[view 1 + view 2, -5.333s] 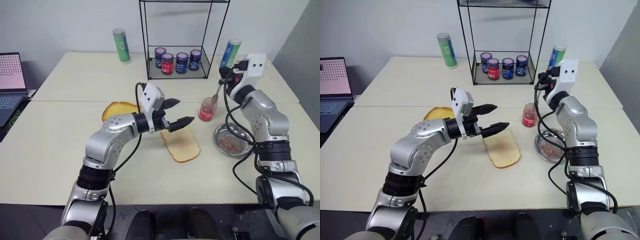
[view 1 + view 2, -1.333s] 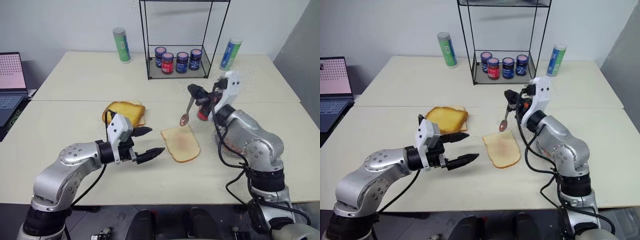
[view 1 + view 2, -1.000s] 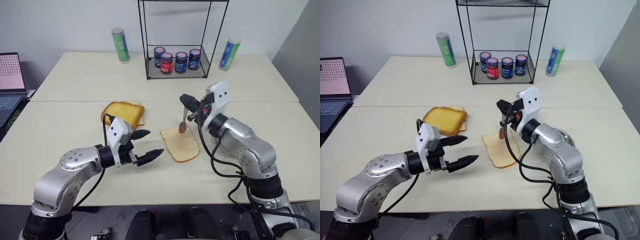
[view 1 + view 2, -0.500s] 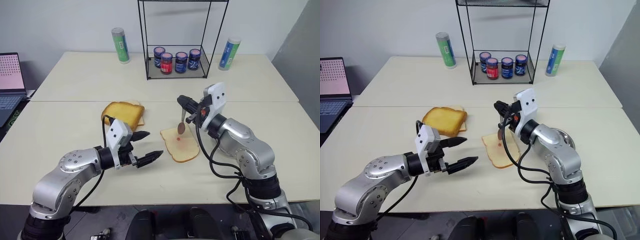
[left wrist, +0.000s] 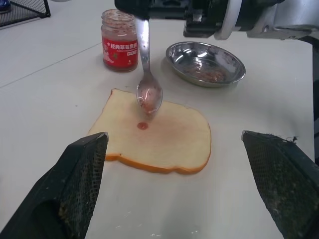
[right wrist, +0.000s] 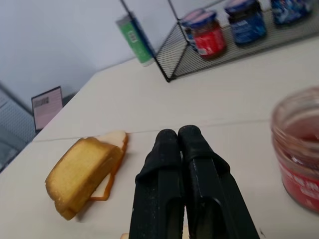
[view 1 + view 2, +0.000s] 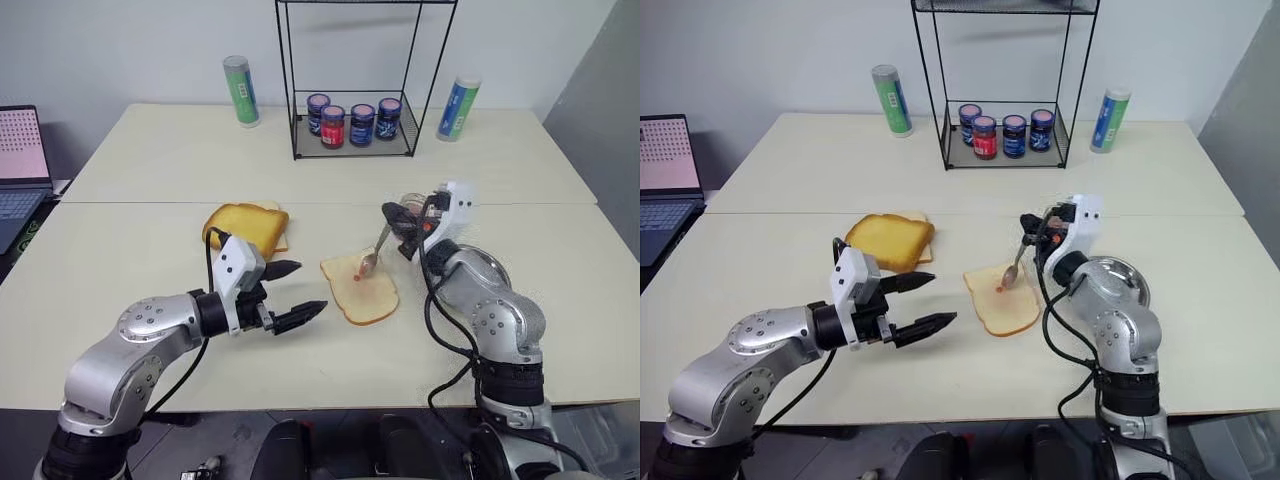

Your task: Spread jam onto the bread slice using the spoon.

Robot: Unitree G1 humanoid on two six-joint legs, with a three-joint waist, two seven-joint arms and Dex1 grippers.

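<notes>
Tabletop point(image 7: 120, 230): right hand point(image 7: 397, 218) clamps spoon point(image 5: 148, 79) over bread slice point(image 5: 164, 137).

Bare worktop point(image 7: 150, 240) lay open to the left of the bread slice point(image 7: 362, 290) and in front of it. The spoon point(image 5: 148, 74) hung over the slice's far end, with the jam point(image 5: 119, 41) jar crowding just behind and a steel bowl point(image 5: 205, 62) to the right. Yellow bread pieces point(image 7: 246, 225) sat further left.
</notes>
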